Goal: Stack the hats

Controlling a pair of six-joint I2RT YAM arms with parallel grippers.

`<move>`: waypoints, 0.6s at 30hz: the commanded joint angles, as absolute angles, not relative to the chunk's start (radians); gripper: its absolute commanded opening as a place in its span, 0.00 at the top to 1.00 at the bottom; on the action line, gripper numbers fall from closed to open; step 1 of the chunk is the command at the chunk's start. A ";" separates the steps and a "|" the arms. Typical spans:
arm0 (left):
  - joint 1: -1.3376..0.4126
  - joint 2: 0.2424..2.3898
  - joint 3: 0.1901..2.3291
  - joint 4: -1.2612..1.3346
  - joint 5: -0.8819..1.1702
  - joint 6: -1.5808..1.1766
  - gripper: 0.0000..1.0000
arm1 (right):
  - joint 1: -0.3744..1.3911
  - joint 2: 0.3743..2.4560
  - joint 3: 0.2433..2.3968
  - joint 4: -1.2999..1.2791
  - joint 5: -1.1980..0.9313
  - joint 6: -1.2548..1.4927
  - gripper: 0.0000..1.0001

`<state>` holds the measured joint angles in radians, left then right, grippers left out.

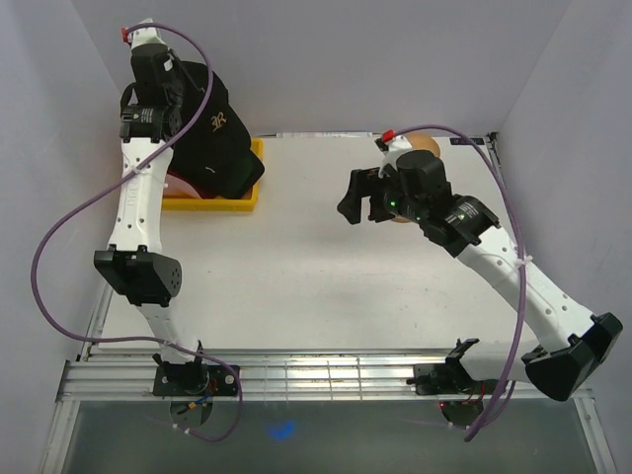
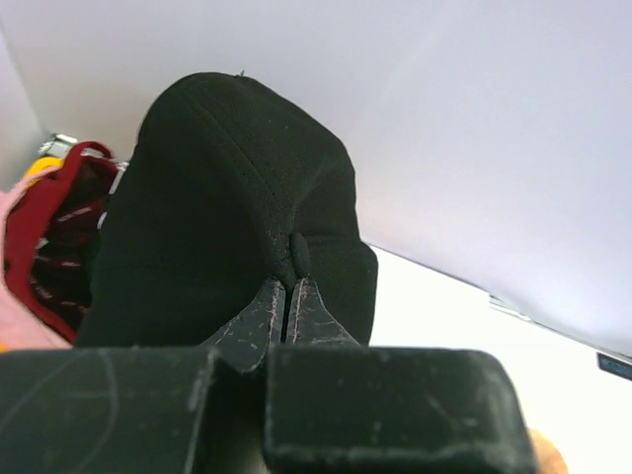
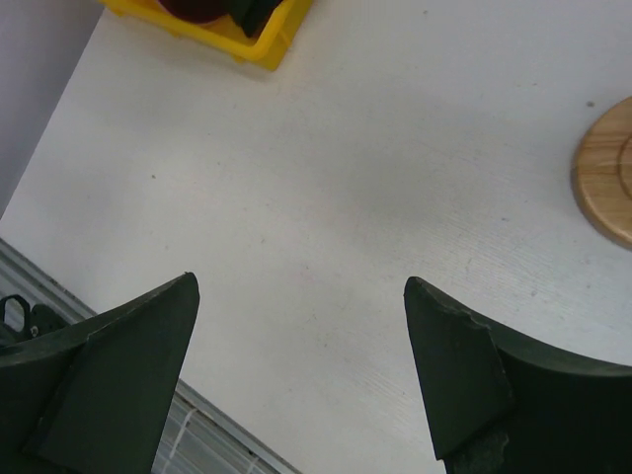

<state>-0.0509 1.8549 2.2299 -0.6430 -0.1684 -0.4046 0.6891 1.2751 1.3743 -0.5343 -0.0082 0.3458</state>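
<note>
**Visitor:** How far along are you with stacking the hats?

**Me:** Early, by my reckoning. I see no finished stack anywhere. My left pincer point(image 2: 286, 296) is pressed together on the black cap point(image 2: 217, 197), pinching the fabric of its crown right beside the top button. The cap hangs from that pinch over the yellow tray point(image 1: 247, 193) at the far left of the table point(image 1: 296, 257). Whether its lower edge touches the tray, I cannot tell.

**Visitor:** And the other hats?

**Me:** A dark red cap point(image 2: 59, 237) and a pink one point(image 2: 15, 286) lie bunched in the tray behind the black cap. I cannot make out a fourth from here. The wooden stand point(image 3: 607, 168) on the right side of the table is bare in my right wrist view, so I judge that every cap is yet to be placed.

**Visitor:** How are your arms set?

**Me:** My left arm reaches far forward along the left wall, wrist high above the tray, with the cap dangling below it. My right arm is bent inward over the right half of the table, wrist just beside the stand. Its right pincer point(image 3: 301, 286) is spread wide, holding nothing, with only bare table under it, well apart from the tray.
</note>
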 commanded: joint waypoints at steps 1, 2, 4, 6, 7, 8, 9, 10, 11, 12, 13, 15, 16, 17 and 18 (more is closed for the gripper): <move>-0.121 1.764 2.241 -0.606 -0.091 -0.426 1.00 | 0.680 1.171 1.410 -0.529 0.176 0.328 0.10; -0.142 1.760 2.247 -0.604 -0.095 -0.429 1.00 | 0.678 1.134 1.411 -0.532 0.211 0.328 0.11; -0.204 1.746 2.252 -0.601 -0.103 -0.437 1.00 | 0.675 1.103 1.417 -0.557 0.317 0.333 0.11; -0.254 1.738 2.250 -0.601 -0.091 -0.463 1.00 | 0.670 1.065 1.424 -0.593 0.380 0.342 0.11; -0.270 1.730 2.244 -0.598 -0.080 -0.475 1.00 | 0.669 1.052 1.427 -0.604 0.435 0.345 0.11; -0.285 1.726 2.232 -0.586 -0.069 -0.501 1.00 | 0.669 1.028 1.425 -0.612 0.463 0.348 0.11; -0.322 1.720 2.194 -0.572 -0.049 -0.514 1.00 | 0.667 1.014 1.422 -0.620 0.489 0.353 0.11; -0.342 1.707 2.168 -0.540 -0.040 -0.526 1.00 | 0.667 1.002 1.417 -0.629 0.532 0.354 0.11; -0.363 1.703 2.145 -0.522 -0.032 -0.535 1.00 | 0.667 0.976 1.414 -0.632 0.552 0.354 0.11; -0.411 1.700 2.122 -0.503 -0.028 -0.549 1.00 | 0.666 0.965 1.411 -0.634 0.569 0.354 0.11; -0.434 1.700 2.087 -0.486 -0.017 -0.557 1.00 | 0.666 0.953 1.407 -0.635 0.596 0.354 0.11; -0.494 1.709 2.060 -0.437 -0.006 -0.577 1.00 | 0.666 0.924 1.396 -0.638 0.620 0.357 0.11; -0.511 1.716 2.054 -0.428 -0.006 -0.583 1.00 | 0.666 0.916 1.393 -0.640 0.629 0.360 0.11; -0.526 1.729 2.048 -0.401 -0.002 -0.591 1.00 | 0.666 0.905 1.385 -0.646 0.632 0.360 0.11; -0.550 1.735 2.045 -0.381 0.006 -0.598 1.00 | 0.666 0.899 1.382 -0.650 0.637 0.365 0.11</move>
<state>-0.5007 1.7542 2.0514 -0.4988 -0.0338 -0.5518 0.6678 0.9215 1.3914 -0.6445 0.5491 0.3557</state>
